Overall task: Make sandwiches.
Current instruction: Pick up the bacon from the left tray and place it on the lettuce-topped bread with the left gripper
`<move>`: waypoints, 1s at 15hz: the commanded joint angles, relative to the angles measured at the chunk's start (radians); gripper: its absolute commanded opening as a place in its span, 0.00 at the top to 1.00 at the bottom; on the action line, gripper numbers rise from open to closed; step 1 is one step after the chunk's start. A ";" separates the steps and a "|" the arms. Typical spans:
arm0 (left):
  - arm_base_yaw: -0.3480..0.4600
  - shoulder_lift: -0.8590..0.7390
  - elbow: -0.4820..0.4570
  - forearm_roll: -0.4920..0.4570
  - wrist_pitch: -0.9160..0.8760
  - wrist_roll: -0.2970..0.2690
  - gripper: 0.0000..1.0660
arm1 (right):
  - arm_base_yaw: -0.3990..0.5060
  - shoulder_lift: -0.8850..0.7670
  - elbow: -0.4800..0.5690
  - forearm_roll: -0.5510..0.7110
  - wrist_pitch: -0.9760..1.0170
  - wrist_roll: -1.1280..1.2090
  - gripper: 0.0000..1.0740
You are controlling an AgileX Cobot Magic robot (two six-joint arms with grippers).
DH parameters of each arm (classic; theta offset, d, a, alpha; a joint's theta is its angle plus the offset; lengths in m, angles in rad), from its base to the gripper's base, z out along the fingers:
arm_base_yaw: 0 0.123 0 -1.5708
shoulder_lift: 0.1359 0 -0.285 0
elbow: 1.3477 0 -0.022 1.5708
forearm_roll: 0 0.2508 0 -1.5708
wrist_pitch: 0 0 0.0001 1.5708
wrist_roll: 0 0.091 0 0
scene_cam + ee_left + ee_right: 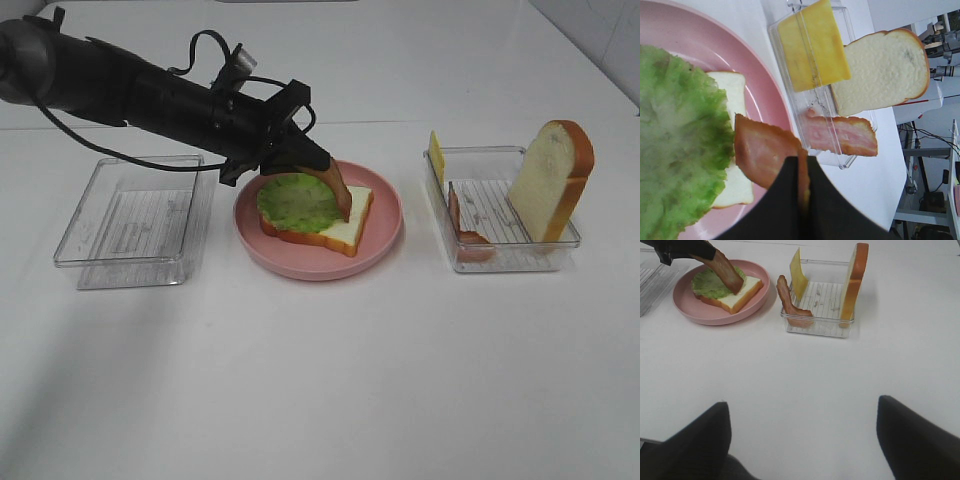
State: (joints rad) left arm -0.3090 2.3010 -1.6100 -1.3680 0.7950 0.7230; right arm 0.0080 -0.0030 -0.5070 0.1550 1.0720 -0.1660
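The left fingers (308, 160) are shut on one end of a bacon (338, 190) strip; the wrist view shows the strip pinched in the seam between them. Seen from the high camera, the bacon hangs steeply. Its long axis runs from the fingers at 11 o'clock down to 5 o'clock, and its free end touches the bread (352, 232) just at the lettuce's (293, 200) 3 o'clock edge. Bread and lettuce lie flat on the plate (330, 268) in the middle of the counter (320, 400), directly under and slightly toward 5 o'clock of the fingers.

I judge this step to be laying the bacon on the stack. The strip will likely have to be tipped flat toward 9 o'clock across the lettuce, or it may slide off the bread's edge on release.

At the plate's 3 o'clock, the tray (500, 264) holds cheese (436, 158), a spare bacon (462, 226) and an upright slice (545, 185). The right fingers (902, 430) stand wide apart holding nothing, well away from the plate, so the left arm is much nearer.
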 commanded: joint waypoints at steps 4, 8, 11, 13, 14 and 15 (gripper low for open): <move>-0.001 -0.003 -0.005 0.065 -0.082 0.005 1.00 | -0.005 -0.014 0.002 0.004 -0.008 0.003 0.29; -0.001 -0.003 -0.005 0.113 -0.097 -0.003 0.68 | -0.005 -0.014 0.002 0.004 -0.008 0.003 0.29; -0.001 -0.032 -0.005 0.163 -0.103 -0.018 0.33 | -0.005 -0.014 0.002 0.004 -0.008 0.003 0.29; -0.001 -0.079 -0.005 0.276 -0.133 -0.052 0.32 | -0.005 -0.014 0.002 0.004 -0.008 0.003 0.29; -0.001 -0.101 -0.005 0.349 -0.152 -0.074 0.32 | -0.005 -0.014 0.002 0.004 -0.008 0.003 0.29; -0.001 -0.131 -0.007 0.429 -0.160 -0.113 0.32 | -0.005 -0.014 0.002 0.004 -0.008 0.003 0.29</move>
State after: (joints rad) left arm -0.3080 2.1870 -1.6130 -0.9640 0.6440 0.6280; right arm 0.0080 -0.0030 -0.5070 0.1550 1.0720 -0.1660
